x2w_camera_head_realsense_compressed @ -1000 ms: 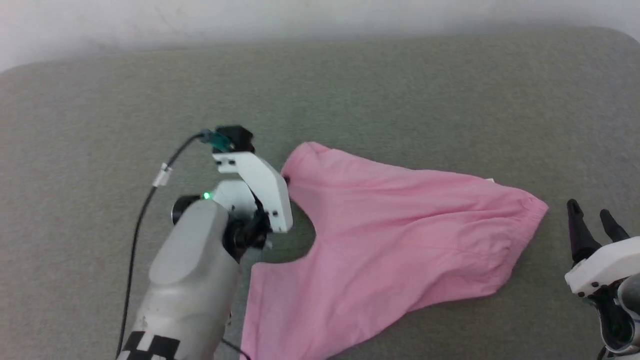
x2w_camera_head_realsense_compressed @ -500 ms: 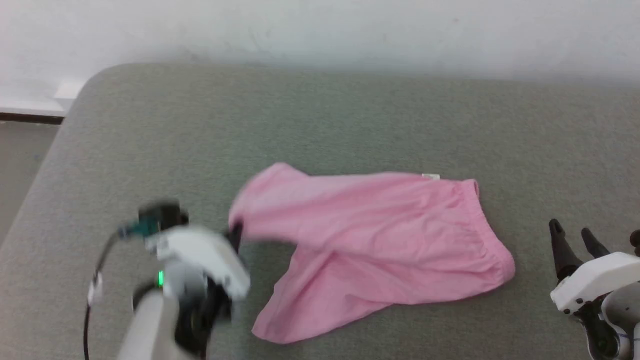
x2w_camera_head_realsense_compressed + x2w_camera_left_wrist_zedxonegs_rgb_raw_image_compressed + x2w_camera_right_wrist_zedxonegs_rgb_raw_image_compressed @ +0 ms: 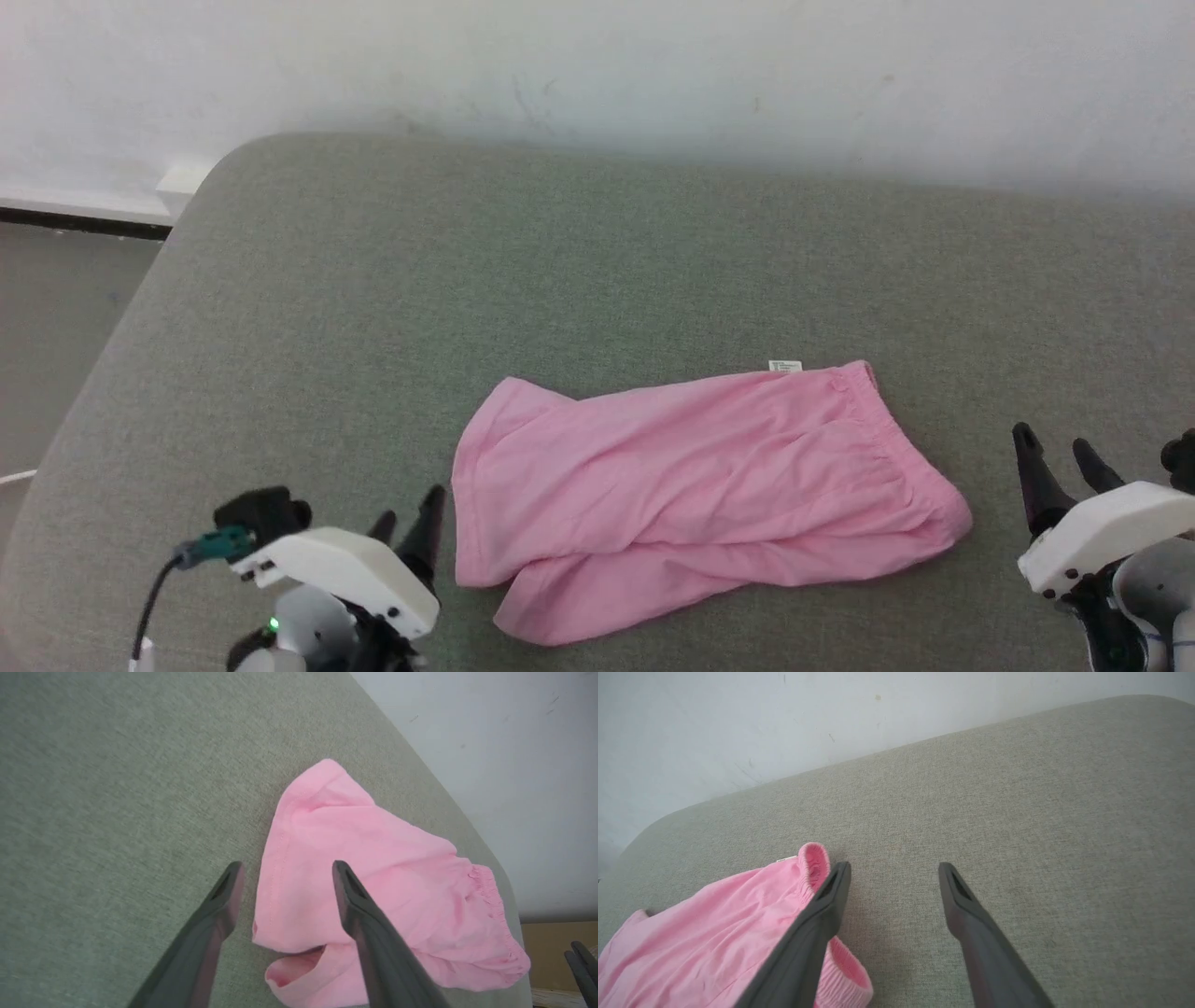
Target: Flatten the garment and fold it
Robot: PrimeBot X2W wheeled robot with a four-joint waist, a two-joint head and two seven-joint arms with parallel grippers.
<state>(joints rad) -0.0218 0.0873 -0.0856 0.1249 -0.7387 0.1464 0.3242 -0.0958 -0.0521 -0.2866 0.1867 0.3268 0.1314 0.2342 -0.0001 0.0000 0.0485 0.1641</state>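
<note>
Head view: light-pink shorts (image 3: pixel 691 485) lie doubled, leg over leg, on a grey cushion (image 3: pixel 597 261), between the left gripper (image 3: pixel 408 532) and the right gripper (image 3: pixel 1055 462), both spread and empty. Left wrist view: its fingers flank the leg hem (image 3: pixel 270 858). Right wrist view: the waistband (image 3: pixel 813 858) sits just beside one finger. The cloth is probably thin and limp, so pinch it at the hem and waistband corners.

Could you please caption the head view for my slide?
Pink shorts lie folded leg-over-leg on a grey padded surface, open left gripper and open right gripper flanking them.
</note>
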